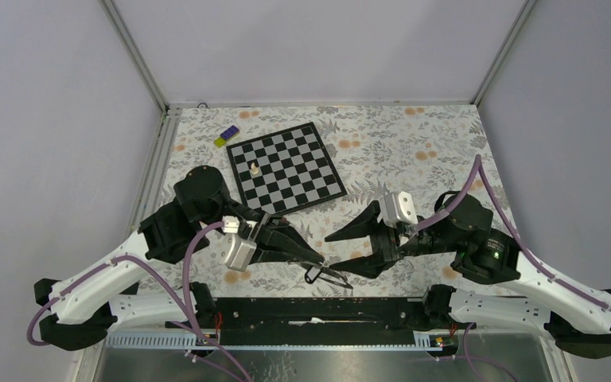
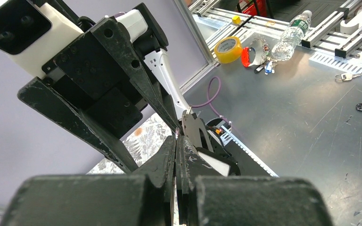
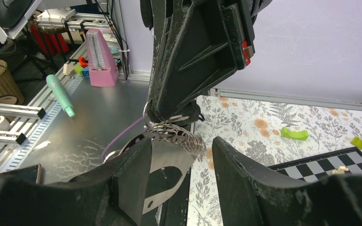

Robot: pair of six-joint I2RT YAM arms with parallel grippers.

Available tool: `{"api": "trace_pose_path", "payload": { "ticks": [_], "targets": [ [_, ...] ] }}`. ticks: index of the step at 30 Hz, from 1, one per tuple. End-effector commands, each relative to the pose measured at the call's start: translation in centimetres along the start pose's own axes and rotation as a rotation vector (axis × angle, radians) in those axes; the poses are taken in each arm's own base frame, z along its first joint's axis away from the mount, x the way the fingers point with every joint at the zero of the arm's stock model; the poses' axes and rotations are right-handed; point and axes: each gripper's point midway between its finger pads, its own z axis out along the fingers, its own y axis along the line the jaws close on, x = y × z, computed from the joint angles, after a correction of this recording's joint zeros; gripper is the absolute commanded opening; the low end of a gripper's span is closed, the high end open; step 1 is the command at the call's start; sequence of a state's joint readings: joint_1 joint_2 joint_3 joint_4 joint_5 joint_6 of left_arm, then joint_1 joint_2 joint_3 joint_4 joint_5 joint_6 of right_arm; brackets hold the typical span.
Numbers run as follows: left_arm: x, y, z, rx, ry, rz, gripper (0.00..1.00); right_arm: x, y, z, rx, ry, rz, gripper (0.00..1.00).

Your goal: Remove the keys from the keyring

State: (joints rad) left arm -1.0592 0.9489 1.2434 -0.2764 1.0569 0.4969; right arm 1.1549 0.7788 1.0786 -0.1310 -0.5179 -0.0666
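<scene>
My left gripper [image 1: 321, 260] is shut on a bunch of thin wire rings, the keyring [image 3: 181, 134], and holds it high above the table. In the left wrist view its fingers [image 2: 176, 141] are pressed together. A flat silvery metal piece [image 3: 169, 162] with a curved cut-out and a small hole hangs from the rings; it also shows in the left wrist view [image 2: 188, 125]. A dark tag with a white label [image 2: 215, 163] hangs below. My right gripper [image 3: 181, 141] is open, with the rings between its fingers and the metal piece against one finger. It faces the left gripper [image 1: 318, 260]. I cannot make out single keys.
A chessboard [image 1: 286, 167] with a white chess piece [image 1: 253, 169] lies behind the grippers. A blue and yellow brick [image 1: 227, 135] lies at the back left, and a green piece [image 3: 294, 134] on the floral cloth. A black rail [image 1: 318, 310] runs along the near edge.
</scene>
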Motion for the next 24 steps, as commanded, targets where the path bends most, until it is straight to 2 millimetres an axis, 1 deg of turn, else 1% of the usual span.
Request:
{"api": "trace_pose_path", "payload": {
  "ticks": [1, 7, 9, 13, 20, 24],
  "targets": [
    [-2.0, 0.8, -0.2, -0.039, -0.043, 0.094, 0.0, -0.8, 0.6, 0.6, -0.043, -0.05, 0.02, 0.58],
    [-1.9, 0.8, -0.2, -0.037, -0.044, 0.095, 0.0, -0.4, 0.9, 0.8, -0.059, -0.055, 0.039, 0.58],
    [-1.8, 0.8, -0.2, -0.036, -0.045, 0.093, 0.0, -1.1, 0.9, 0.9, -0.06, -0.087, 0.036, 0.58],
    [-1.8, 0.8, -0.2, -0.036, -0.044, 0.092, 0.0, -1.6, 1.0, 0.9, -0.069, -0.109, 0.035, 0.57],
    [-1.7, 0.7, -0.3, -0.043, -0.043, 0.093, 0.0, -2.0, 1.2, 0.6, -0.07, -0.13, 0.021, 0.49],
    [-1.7, 0.7, -0.3, -0.045, -0.044, 0.097, 0.0, -1.7, 1.1, 0.6, -0.066, -0.121, 0.023, 0.45]
  ]
}}
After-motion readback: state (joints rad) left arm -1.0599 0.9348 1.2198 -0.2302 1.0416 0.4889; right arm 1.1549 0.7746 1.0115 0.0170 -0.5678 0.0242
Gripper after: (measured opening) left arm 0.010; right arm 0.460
